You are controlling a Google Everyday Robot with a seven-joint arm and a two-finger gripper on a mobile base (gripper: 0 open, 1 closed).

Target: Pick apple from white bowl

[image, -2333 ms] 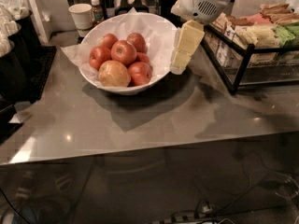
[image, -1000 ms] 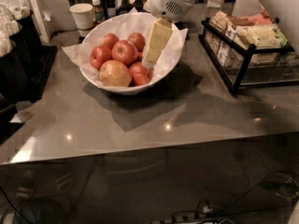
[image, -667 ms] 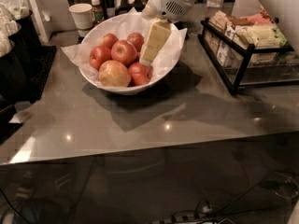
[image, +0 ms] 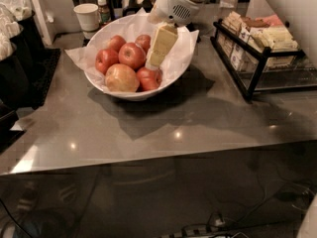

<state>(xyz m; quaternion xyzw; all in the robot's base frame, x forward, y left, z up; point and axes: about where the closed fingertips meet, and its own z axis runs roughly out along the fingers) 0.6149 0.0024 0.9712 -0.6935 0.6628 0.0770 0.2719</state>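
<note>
A wide white bowl lined with crinkled white paper stands at the back of the grey counter. It holds several glossy red apples, such as one in the middle, and a larger yellowish-tan apple at the front. My gripper reaches down from the upper right into the right side of the bowl. Its cream fingers are just above a red apple at the bowl's right front.
A small white paper cup and a small bottle stand behind the bowl. A black wire rack with packets stands at the right. Black holders stand at the left. The counter's front edge runs across the middle.
My gripper has moved left from beside the bowl's right rim to over the apples inside it, and has come lower.
</note>
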